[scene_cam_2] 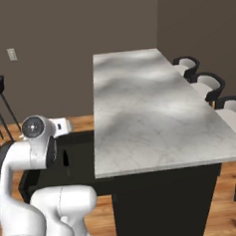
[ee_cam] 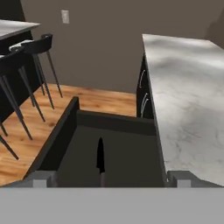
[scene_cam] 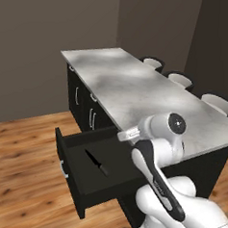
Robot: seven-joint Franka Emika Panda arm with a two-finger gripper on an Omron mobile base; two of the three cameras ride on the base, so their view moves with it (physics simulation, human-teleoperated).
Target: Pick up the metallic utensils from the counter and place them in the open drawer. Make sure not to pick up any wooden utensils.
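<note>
Over the open drawer [scene_cam: 78, 176], fingers [ee_cam: 41, 178] spread apart, empty (black knife [ee_cam: 100, 158] lies inside). Lift straight up, then swing to the table [scene_cam: 136, 93].

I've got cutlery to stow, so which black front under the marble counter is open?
The wide drawer pulled out from the counter, black knife lying inside; the cabinet doors beside it, with vertical silver handles, are shut.

We've got the drawer [scene_cam: 73, 178] pulled out w/ open top; only the knife [scene_cam: 96, 163] lies on its floor, room either side. Counter [scene_cam: 136, 93] edge overhangs the drawer's right side. Stools [scene_cam_2: 207, 86] line the counter's far side; more stools [ee_cam: 26, 57] stand left, well apart.
</note>
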